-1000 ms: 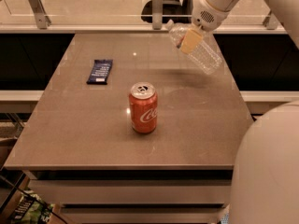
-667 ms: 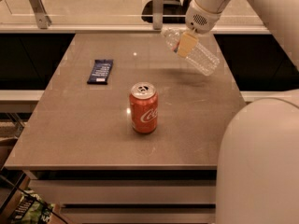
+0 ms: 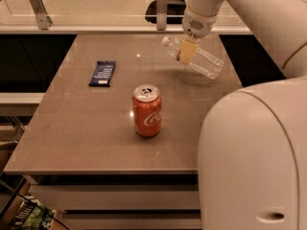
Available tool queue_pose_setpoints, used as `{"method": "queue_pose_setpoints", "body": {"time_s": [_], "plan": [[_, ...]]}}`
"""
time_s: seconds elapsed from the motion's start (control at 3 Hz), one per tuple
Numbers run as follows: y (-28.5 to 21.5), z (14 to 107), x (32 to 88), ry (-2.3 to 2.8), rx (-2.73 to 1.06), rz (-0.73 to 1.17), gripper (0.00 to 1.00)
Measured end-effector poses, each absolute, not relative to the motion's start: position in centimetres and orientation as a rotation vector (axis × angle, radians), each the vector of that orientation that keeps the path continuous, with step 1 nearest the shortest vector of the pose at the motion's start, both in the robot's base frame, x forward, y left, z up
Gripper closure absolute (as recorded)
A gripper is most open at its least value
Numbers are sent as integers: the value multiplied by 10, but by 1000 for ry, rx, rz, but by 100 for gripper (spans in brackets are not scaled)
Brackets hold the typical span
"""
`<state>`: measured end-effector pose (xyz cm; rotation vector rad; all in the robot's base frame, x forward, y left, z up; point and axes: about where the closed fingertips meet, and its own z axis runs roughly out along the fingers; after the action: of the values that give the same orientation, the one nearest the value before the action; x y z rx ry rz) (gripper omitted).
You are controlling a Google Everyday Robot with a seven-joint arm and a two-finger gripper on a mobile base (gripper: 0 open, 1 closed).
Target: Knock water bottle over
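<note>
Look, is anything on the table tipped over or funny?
Yes. The water bottle at the back right of the table is tipped steeply, cap pointing left, held above the table by the tool. The red can stands upright and the dark packet lies flat.

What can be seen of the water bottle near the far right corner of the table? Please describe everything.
The water bottle is clear, ribbed plastic with a pale cap. It is not upright: it is slanted, with the cap toward the far left and the base toward the near right, over the far right part of the table. The pincer comes from above and covers its middle. It hangs above the table.
</note>
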<state>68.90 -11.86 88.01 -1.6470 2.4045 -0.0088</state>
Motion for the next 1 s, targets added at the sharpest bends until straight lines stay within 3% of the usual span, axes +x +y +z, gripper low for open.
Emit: {"method": "queue_pose_setpoints", "body": {"time_s": [1.0], "plan": [[-110, 855, 691, 2432, -1745, 0, 100]]}}
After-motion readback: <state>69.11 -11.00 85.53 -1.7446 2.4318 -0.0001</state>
